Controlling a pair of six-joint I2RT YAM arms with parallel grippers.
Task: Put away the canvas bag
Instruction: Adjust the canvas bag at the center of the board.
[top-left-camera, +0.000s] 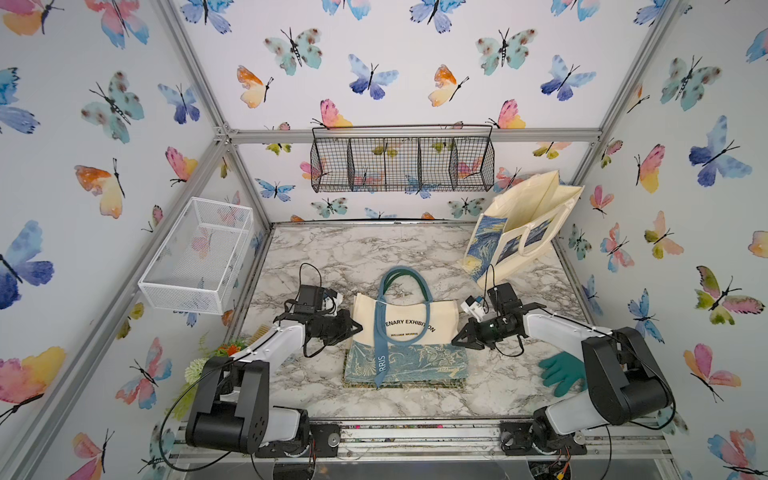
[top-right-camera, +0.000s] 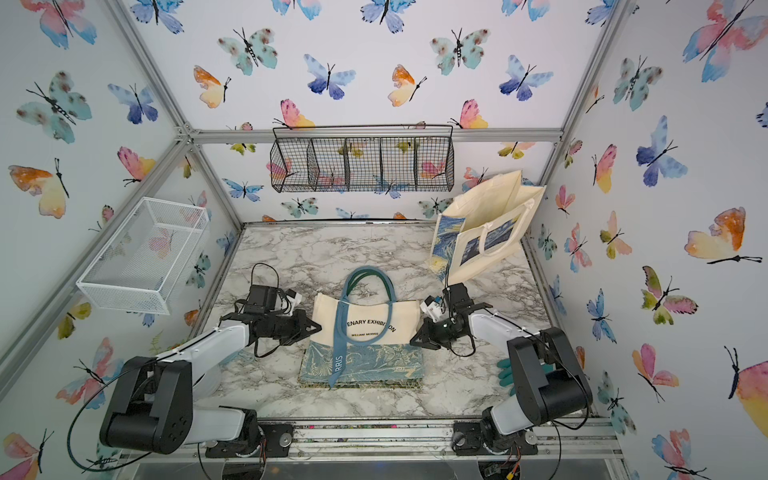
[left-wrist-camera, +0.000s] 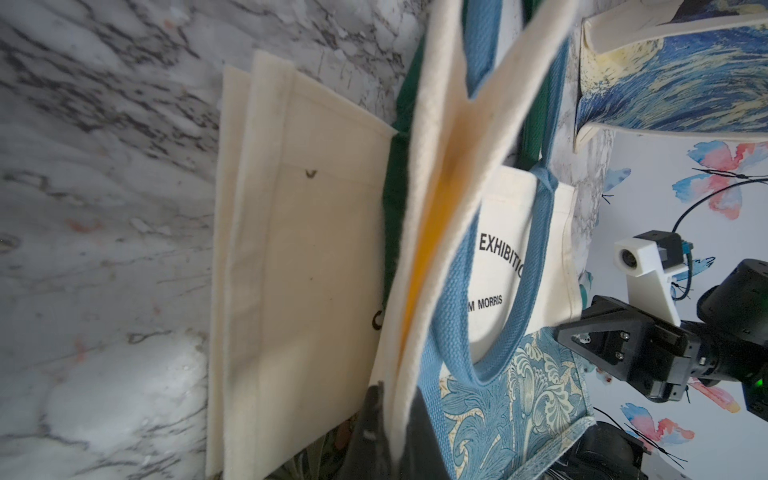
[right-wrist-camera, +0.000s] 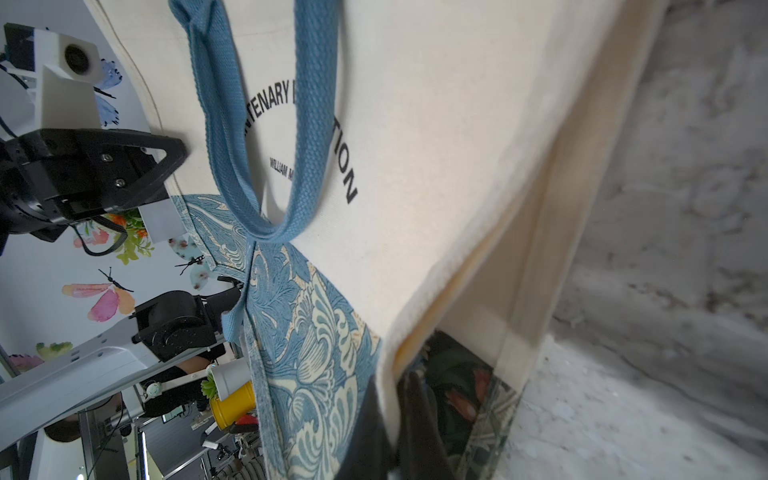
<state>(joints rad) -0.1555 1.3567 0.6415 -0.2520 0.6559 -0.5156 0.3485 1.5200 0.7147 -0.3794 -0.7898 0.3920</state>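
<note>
The canvas bag (top-left-camera: 409, 328) (top-right-camera: 370, 326) lies flat at the middle of the marble table, cream with black lettering, a blue floral lower band and blue handles. My left gripper (top-left-camera: 358, 328) (top-right-camera: 318, 328) is shut on its left side edge. My right gripper (top-left-camera: 455, 338) (top-right-camera: 412, 340) is shut on its right side edge. In the left wrist view the cream edge (left-wrist-camera: 440, 208) runs up out of the left gripper (left-wrist-camera: 392, 399). The right wrist view shows the right gripper (right-wrist-camera: 395, 382) pinching the bag's (right-wrist-camera: 436, 145) top layer, lifted slightly off what lies beneath.
A second flat bag (left-wrist-camera: 291, 249) with green handles lies under it. A painted tote (top-left-camera: 519, 228) stands open at the back right. A black wire basket (top-left-camera: 402, 164) hangs on the back wall, a white mesh basket (top-left-camera: 199, 253) on the left wall. A green glove (top-left-camera: 561, 372) lies front right.
</note>
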